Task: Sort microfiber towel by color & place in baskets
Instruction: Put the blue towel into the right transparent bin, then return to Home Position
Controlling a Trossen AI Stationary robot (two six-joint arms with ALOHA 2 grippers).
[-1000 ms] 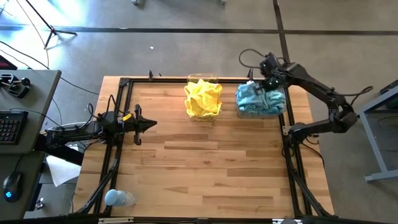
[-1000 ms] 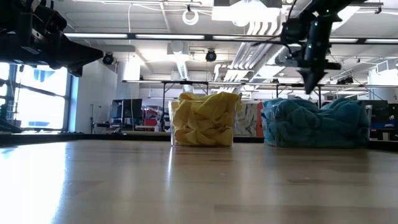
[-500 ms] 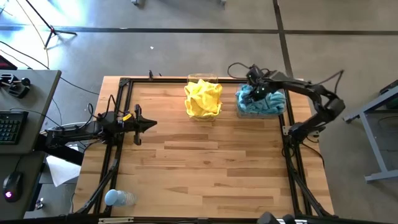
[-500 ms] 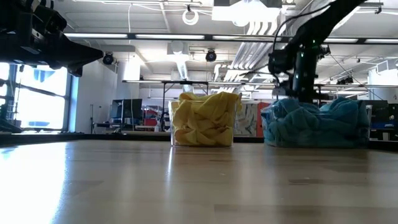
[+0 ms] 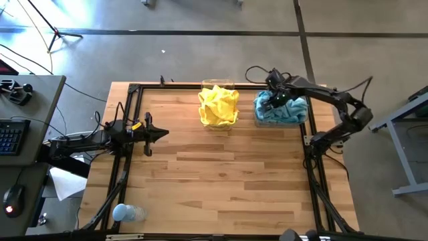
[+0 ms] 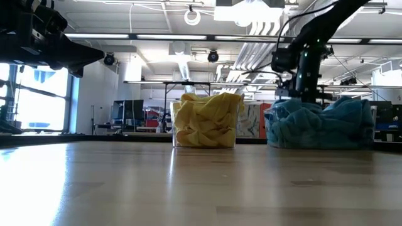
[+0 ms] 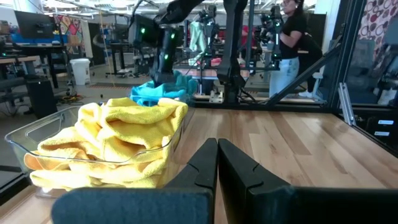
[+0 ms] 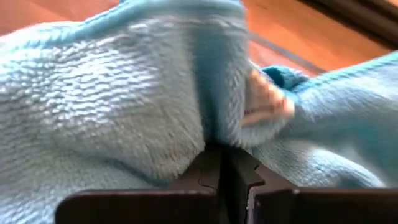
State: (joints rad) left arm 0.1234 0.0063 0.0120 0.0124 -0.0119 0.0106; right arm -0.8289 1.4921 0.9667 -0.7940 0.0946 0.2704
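Note:
Yellow microfiber towels (image 5: pixel 219 106) fill a clear basket (image 5: pixel 217 84) at the table's far middle. To its right, teal towels (image 5: pixel 287 112) are heaped in a second clear basket (image 6: pixel 271 139). My right gripper (image 5: pixel 271 100) stands over the left part of the teal heap, pointing steeply down, shut, its fingertips (image 8: pixel 221 152) sunk among the teal folds. My left gripper (image 5: pixel 164 134) waits shut and level at the table's left side, touching nothing. My right gripper presses its shut fingers from above into the top of the teal towel heap (image 8: pixel 186 112), near the heap's left side. Cloth folds rise on both sides of the fingertips and hide them. The towels stay bunched in their basket.
A pale blue plastic bottle (image 5: pixel 127 213) lies at the table's near left corner. A black frame (image 5: pixel 313 174) runs along the table's edges. Bare wood spans the middle and near part of the table. A person stands in the room beyond, seen in the left wrist view.
My right gripper has come down onto the teal heap and shifted a little toward the table's left, staying shut. It is still moving.

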